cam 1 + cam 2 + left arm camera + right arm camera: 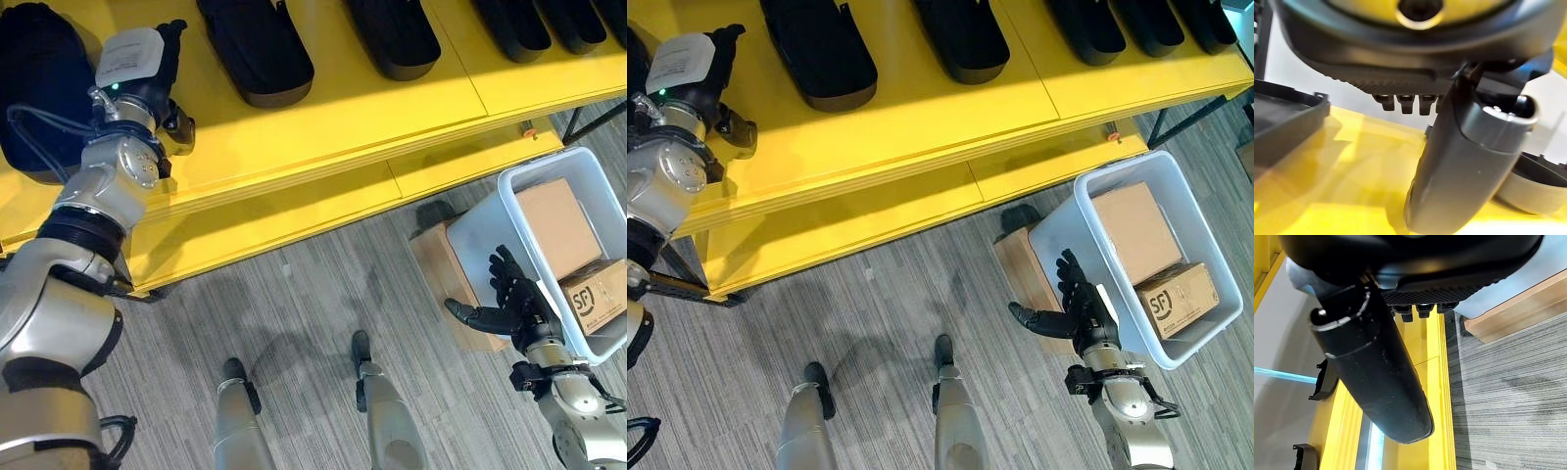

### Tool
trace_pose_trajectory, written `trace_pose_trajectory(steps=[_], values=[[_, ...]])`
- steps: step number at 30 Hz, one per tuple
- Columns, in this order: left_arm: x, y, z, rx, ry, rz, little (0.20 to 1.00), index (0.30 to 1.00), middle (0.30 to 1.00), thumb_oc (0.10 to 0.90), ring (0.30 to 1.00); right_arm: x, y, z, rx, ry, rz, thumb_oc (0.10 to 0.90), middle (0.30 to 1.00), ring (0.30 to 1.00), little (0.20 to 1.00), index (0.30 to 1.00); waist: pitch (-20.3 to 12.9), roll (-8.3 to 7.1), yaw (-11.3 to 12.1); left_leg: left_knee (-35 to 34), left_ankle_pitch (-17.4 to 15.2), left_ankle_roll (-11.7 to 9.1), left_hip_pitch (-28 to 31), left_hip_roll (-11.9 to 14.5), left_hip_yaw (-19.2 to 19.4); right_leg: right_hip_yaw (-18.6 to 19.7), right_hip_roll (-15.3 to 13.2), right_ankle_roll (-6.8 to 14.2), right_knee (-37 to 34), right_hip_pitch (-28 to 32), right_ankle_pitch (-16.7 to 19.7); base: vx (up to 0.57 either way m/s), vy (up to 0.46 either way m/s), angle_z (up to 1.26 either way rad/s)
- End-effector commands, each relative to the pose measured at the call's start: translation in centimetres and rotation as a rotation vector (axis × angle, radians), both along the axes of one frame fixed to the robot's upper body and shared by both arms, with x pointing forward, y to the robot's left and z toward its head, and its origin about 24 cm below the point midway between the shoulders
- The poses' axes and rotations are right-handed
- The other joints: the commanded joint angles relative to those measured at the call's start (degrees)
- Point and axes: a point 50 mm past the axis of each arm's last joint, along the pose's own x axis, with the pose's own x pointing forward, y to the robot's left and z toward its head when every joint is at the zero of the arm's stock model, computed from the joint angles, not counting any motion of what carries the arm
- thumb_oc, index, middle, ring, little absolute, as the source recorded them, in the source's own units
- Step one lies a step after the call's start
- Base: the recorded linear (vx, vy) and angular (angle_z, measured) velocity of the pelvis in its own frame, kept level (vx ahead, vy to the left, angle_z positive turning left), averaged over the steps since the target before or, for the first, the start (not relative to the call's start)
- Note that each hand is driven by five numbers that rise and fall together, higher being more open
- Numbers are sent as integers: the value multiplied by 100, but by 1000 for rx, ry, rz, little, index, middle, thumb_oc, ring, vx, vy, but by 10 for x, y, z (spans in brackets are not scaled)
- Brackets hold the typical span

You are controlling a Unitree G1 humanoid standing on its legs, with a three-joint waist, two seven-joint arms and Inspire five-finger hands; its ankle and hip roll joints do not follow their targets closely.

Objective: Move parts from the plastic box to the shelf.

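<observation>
Several black moulded parts lie in a row on the yellow shelf, among them one near my left hand and a large one at the shelf's left end. My left hand hovers over the shelf top between those two, open and holding nothing; its thumb hangs above the yellow surface. The white plastic box stands on a cardboard box at the right, with two cardboard boxes inside. My right hand is open with spread fingers, just outside the box's near wall.
A brown cardboard box sticks out from under the plastic box. Below the shelf top is a lower yellow level, and a dark shelf leg stands at the right. Grey carpet floor lies between shelf and box.
</observation>
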Motion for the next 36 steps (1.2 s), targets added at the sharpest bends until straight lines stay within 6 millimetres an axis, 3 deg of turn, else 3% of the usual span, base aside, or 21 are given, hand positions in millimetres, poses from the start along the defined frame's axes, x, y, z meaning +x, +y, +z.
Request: trace_pose_trajectory(steps=[1,23,32,33,34,36], values=[[-4,-40,52,27,-185,-158,1000,1000,1000,900,1000,0,-30,48,-125,-180,-61,900,1000,1000,1000,1000,-492,269,-84,-633,-90,-145,683,298,-58,-11,-160,96,219,113,-347,-2,-15,-3],[-8,-60,50,-36,-230,-285,1000,1000,1000,900,1000,-4,-29,42,-108,-170,-68,900,1000,1000,1000,1000,-549,293,-95,-621,-90,-144,633,299,-75,-22,-144,77,230,72,-344,0,0,0],[-27,-49,50,-300,-397,-390,1000,1000,1000,900,1000,-9,-27,33,-92,-160,-92,900,1000,1000,1000,1000,-535,278,70,-658,-52,-139,613,236,-140,-114,-188,31,240,153,-370,-10,-4,2],[-31,-48,50,-333,-419,-405,1000,1000,1000,900,1000,-10,-27,32,-87,-161,-94,900,1000,1000,1000,1000,-515,246,68,-684,123,-104,536,187,-132,-129,-227,-2,219,93,-245,2,-15,15],[-31,-48,49,-334,-417,-403,1000,1000,1000,900,1000,-10,-27,32,-88,-158,-93,900,1000,1000,1000,1000,-536,281,80,-666,-47,-137,610,230,-151,-127,-190,28,247,156,-376,-88,-12,13],[-37,-47,50,-402,-464,-440,1000,1000,1000,900,1000,-10,-25,31,-83,-160,-95,900,1000,1000,1000,1000,-506,241,108,-690,125,-97,523,170,-154,-161,-230,-12,230,106,-255,-45,-9,8]])
